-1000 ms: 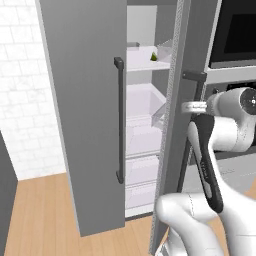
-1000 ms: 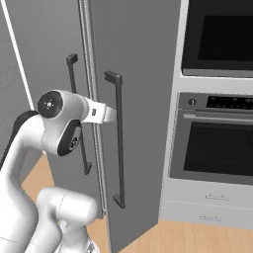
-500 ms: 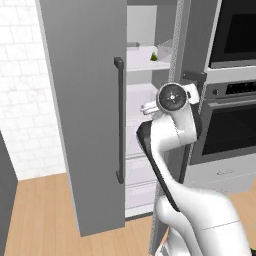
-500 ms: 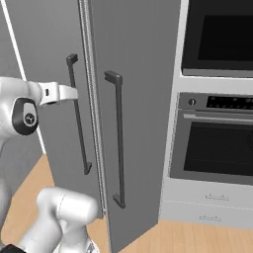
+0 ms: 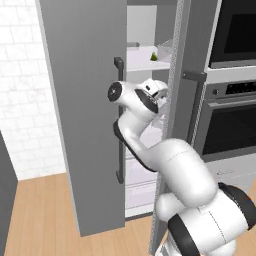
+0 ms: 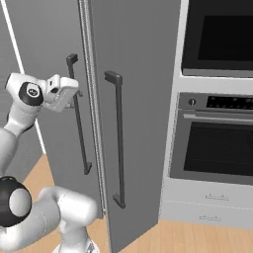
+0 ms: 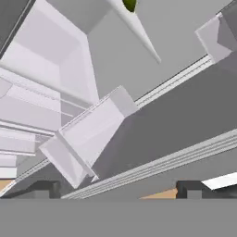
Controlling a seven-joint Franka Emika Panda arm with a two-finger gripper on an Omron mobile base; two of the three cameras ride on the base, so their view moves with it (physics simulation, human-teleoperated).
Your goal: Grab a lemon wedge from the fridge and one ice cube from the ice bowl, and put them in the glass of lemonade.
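Glossy white rounded arm links (image 5: 172, 165), black rings at each joint, and two small dark fingertips (image 7: 189, 189) out front.

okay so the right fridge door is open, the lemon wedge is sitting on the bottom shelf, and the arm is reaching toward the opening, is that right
Not quite. The lemon wedge sits on an upper shelf of the fridge, above the arm, not the bottom one; the left base view shows it. The right door is open and the arm does reach toward the opening.

From my seat, the fridge (image 5: 90, 100) stands left of the oven (image 5: 235, 125), its right door swung open. The lemon wedge (image 5: 154, 57) lies on an upper shelf inside the fridge. My arm's hand sits in the fridge's opening, below that shelf, beside the left door's handle (image 5: 119, 120).
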